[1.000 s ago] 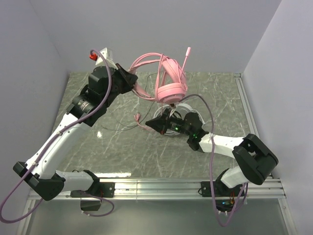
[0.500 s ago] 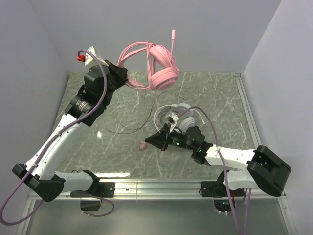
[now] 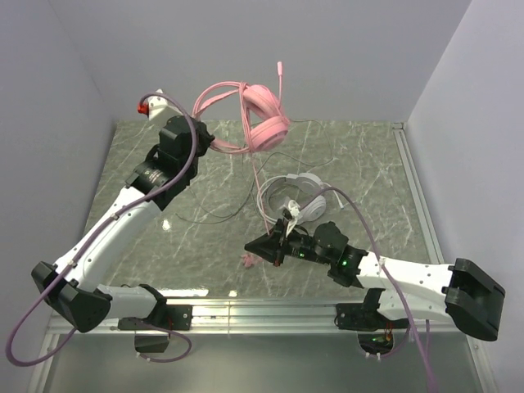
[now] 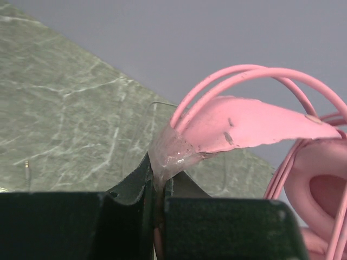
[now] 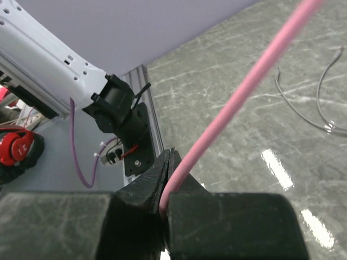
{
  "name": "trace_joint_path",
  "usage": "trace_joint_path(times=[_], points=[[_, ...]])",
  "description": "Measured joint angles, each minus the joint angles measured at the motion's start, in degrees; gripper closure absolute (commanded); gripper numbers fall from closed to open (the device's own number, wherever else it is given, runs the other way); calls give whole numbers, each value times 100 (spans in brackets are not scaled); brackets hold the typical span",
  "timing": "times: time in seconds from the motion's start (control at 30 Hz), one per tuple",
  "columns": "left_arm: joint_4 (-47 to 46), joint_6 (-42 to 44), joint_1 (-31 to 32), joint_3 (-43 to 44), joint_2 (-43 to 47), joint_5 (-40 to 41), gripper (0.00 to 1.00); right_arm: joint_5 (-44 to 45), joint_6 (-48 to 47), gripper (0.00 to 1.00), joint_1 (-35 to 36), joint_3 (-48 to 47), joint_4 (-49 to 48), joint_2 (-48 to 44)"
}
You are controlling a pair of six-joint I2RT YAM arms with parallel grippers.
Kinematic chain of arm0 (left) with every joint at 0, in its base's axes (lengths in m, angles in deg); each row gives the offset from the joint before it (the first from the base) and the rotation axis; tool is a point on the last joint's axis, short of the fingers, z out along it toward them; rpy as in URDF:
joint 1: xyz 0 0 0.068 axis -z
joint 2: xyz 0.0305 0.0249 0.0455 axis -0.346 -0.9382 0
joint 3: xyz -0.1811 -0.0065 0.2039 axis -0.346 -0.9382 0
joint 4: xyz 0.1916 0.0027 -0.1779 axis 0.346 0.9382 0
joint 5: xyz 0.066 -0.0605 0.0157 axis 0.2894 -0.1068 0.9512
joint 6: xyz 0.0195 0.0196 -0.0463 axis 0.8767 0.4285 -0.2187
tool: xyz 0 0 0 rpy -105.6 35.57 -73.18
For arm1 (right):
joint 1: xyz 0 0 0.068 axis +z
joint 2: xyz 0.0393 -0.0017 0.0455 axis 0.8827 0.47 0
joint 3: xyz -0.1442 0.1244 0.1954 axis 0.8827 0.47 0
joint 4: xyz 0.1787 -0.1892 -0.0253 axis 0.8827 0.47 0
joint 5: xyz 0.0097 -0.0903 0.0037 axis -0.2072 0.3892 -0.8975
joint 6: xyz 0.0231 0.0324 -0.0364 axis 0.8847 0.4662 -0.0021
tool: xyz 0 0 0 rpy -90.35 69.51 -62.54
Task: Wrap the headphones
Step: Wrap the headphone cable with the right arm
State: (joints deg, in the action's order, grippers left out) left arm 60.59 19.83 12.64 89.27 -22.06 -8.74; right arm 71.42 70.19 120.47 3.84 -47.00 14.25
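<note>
Overhead view of two robot arms on a grey-green marbled table (image 3: 368, 164). Over the last second the left arm has held the pink headset (image 3: 264, 119) in much the same place, while the right arm has drawn back toward the near edge. The pink cable (image 5: 244, 92) is now stretched in a long line between them, with its plug end (image 3: 246, 261) just beside the right fingers. That likely means the lead is being pulled straight for more winding, since loops already show around the headset.

The left fingers (image 4: 157, 189) are clamped together on the end of the headset's soft band (image 4: 255, 124), holding the headset in the air, clear of the table. The right fingers (image 5: 165, 189) are pinched shut on the pink cable, low over the table.

The pink headset has two thin, stiff arches over a flat, flexible strap (its pinched end looks glossy and translucent), rounded padded ear cups and a slim microphone stalk (image 3: 281, 72). The cable is smooth, round and thin. The white headset (image 3: 299, 190) lies untouched on the table between the arms, and a fine grey cable (image 3: 205, 219) trails loose nearby. The table surface is polished and shows bright reflections.
</note>
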Motion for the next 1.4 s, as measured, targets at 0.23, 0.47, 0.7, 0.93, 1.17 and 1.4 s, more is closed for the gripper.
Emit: trace_joint_path(times=[0.23,0.47,0.7,0.93,1.17,1.4], points=[[-133,107,44,-339,-157,527,100,348,-225,100,363,-330,1051,-264],[-461,367,61,-581,-446,938,100,675,-428,100,581,-1244,2522,-269],[-1185,1132,81,-1034,-520,1099,100,1303,-688,100,599,-2153,4343,-304],[-2625,2435,85,-2205,-105,870,100,2382,-1023,100,544,-3679,6349,-275],[-3628,3989,302,-2686,275,599,100,2863,-1215,100,308,-4162,7298,-258],[-3847,4957,708,-3405,479,96,100,3224,-1292,100,258,-4210,7761,-146]])
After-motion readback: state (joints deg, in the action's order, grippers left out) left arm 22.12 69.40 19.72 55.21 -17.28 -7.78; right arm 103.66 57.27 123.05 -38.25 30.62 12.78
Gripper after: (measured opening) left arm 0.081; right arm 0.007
